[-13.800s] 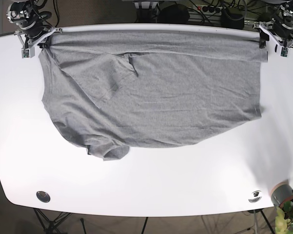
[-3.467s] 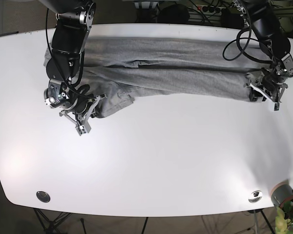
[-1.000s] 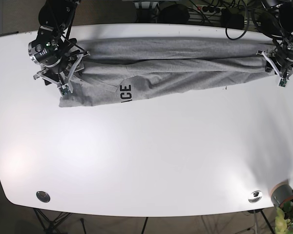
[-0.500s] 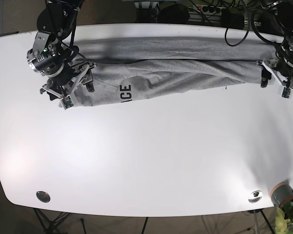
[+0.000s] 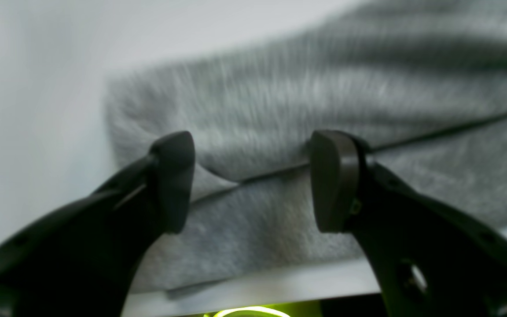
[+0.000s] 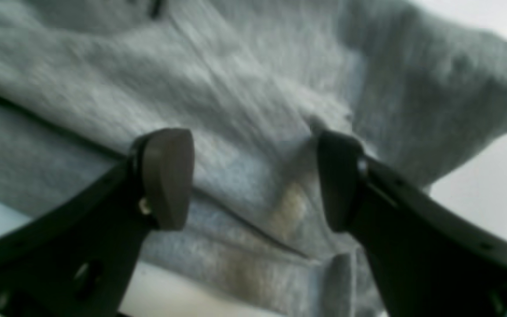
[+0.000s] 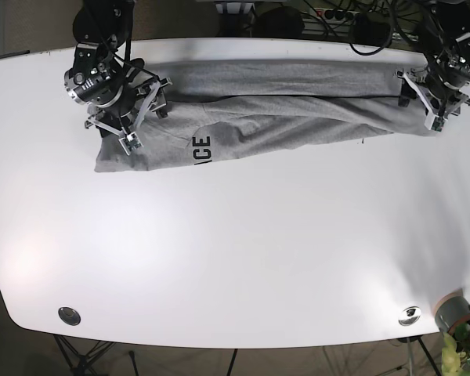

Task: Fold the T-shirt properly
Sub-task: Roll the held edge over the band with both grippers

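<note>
Both grippers have let go: left gripper (image 5: 251, 180) and right gripper (image 6: 253, 178) hang spread over the shirt (image 7: 274, 110), pinching nothing. Half a second ago they sat at its ends. I judge this fold laid; shirt lies banded along the table's (image 7: 243, 251) far edge.

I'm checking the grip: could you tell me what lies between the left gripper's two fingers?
Only grey T-shirt fabric, seen beyond the open left gripper in the left wrist view; nothing is pinched.
</note>
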You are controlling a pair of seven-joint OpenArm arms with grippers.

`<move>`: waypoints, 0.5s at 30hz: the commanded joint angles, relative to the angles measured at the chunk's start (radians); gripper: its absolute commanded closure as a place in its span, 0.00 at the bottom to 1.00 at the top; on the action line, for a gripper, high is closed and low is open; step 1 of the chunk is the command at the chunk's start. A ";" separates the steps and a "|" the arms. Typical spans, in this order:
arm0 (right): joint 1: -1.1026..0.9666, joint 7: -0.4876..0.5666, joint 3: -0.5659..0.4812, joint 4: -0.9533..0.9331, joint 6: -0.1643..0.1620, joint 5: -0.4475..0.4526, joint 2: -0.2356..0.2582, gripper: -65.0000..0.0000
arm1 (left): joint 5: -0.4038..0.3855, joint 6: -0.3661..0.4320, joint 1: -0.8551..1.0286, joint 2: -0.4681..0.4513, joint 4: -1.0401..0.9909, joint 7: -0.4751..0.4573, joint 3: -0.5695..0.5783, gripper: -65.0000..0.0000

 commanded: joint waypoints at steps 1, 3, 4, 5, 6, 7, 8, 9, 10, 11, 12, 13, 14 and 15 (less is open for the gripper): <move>-0.009 0.034 0.000 0.012 0.004 -0.011 0.004 0.35 | -0.016 0.002 0.000 -0.022 -0.041 -0.025 -0.006 0.42; -0.010 0.048 0.000 -0.009 0.004 -0.044 0.004 0.35 | -0.016 0.002 0.000 -0.022 -0.080 -0.026 -0.006 0.42; -0.010 0.054 0.000 -0.019 0.004 -0.055 0.004 0.35 | -0.018 0.002 0.000 -0.022 -0.088 -0.026 -0.004 0.42; -0.009 0.061 0.000 -0.031 0.004 -0.067 0.004 0.35 | -0.018 0.002 -0.002 -0.022 -0.096 -0.026 -0.002 0.42; -0.009 0.075 0.000 -0.055 0.004 -0.086 0.004 0.35 | -0.018 0.002 -0.005 -0.022 -0.107 -0.028 -0.002 0.42; -0.007 0.086 0.000 -0.075 0.004 -0.097 0.004 0.35 | -0.018 0.002 -0.015 -0.022 -0.113 -0.028 -0.001 0.42; -0.006 0.095 0.000 -0.092 0.004 -0.106 0.004 0.35 | -0.016 0.002 -0.028 -0.022 -0.114 -0.028 -0.001 0.42; 0.003 0.110 0.000 -0.114 0.004 -0.115 0.004 0.35 | -0.016 0.002 -0.045 -0.022 -0.122 -0.028 -0.001 0.42; 0.014 0.121 0.000 -0.132 0.004 -0.121 0.004 0.35 | -0.016 0.002 -0.057 -0.022 -0.133 -0.028 0.001 0.42; 0.023 0.127 0.005 -0.149 0.004 -0.126 0.004 0.35 | -0.014 0.002 -0.071 -0.023 -0.145 -0.028 0.004 0.42; 0.031 0.135 0.005 -0.167 0.004 -0.130 0.004 0.35 | -0.011 0.002 -0.084 -0.023 -0.160 -0.028 0.013 0.42; 0.042 0.138 0.006 -0.184 0.004 -0.132 0.004 0.35 | 0.001 0.002 -0.100 -0.025 -0.176 -0.028 0.022 0.42; 0.048 0.138 0.008 -0.203 0.004 -0.132 0.006 0.35 | 0.018 0.002 -0.118 -0.031 -0.189 -0.028 0.034 0.42; 0.060 0.141 0.012 -0.220 0.004 -0.132 0.007 0.35 | 0.036 0.002 -0.138 -0.037 -0.203 -0.028 0.045 0.42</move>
